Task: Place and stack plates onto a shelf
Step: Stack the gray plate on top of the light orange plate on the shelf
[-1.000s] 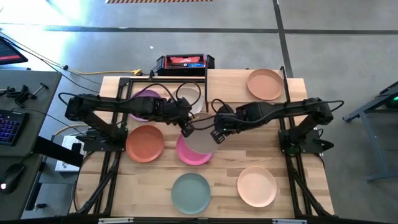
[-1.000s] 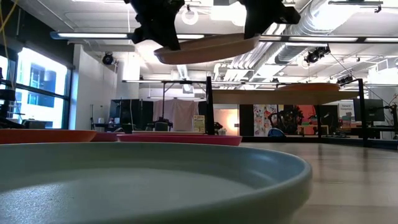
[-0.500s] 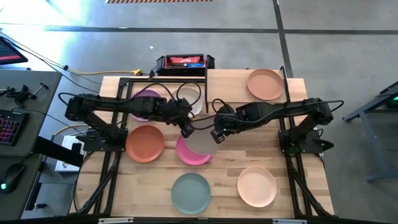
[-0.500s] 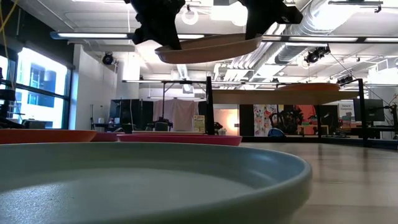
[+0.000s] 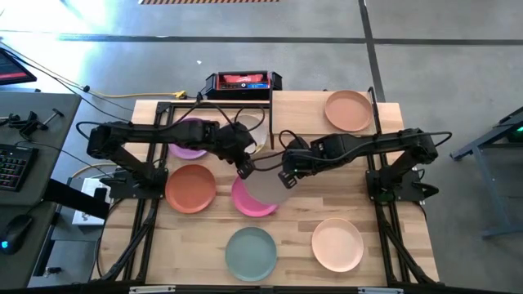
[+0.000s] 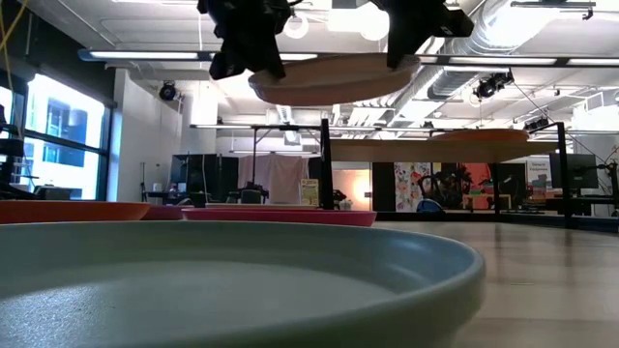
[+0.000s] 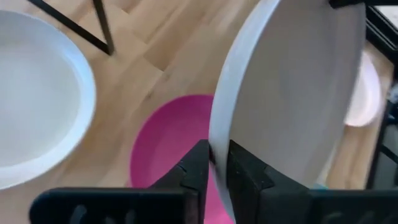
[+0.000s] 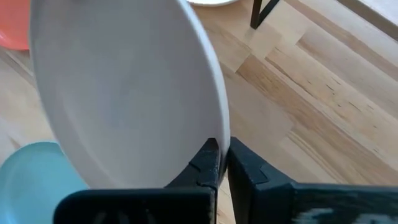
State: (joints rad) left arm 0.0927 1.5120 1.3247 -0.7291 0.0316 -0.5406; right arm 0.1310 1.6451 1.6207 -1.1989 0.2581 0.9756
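A grey-beige plate (image 5: 264, 186) hangs in the air between both grippers, above the pink plate (image 5: 252, 201), which lies flat on the table. My left gripper (image 5: 243, 167) is starting to open on the held plate's left rim. My right gripper (image 5: 286, 175) is shut on its right rim. In the low view the plate (image 6: 334, 82) is nearly level, well above the tabletop. The shelf (image 5: 298, 104), a light-wood platform at the far right, carries a tan-brown plate (image 5: 347, 110). Purple (image 5: 188, 139) and cream-white (image 5: 252, 124) plates lie left of it. My left gripper is letting go of the grey-beige plate's rim (image 7: 214, 142), still between its two fingers (image 7: 198, 163), pointing steeply down from the table's left. The plate is lifted clear and roughly level. My right gripper pinches the opposite rim (image 8: 222, 132) between its two fingers (image 8: 209, 160), pointing steeply down from the table's right. The plate is carried clear of the table between the two grippers.
Orange plate (image 5: 190, 188) lies on the left, pale teal plate (image 5: 251, 253) near the front edge, peach plate (image 5: 337, 243) front right. A red-and-black box (image 5: 243, 82) stands beyond the far edge. Black shelf posts (image 6: 326, 164) rise behind the pink plate.
The held plate has tipped closer to level and shifted slightly toward the table's right, my left gripper starting to let go of its rim and my right keeping its hold. The plates on the table have not moved.
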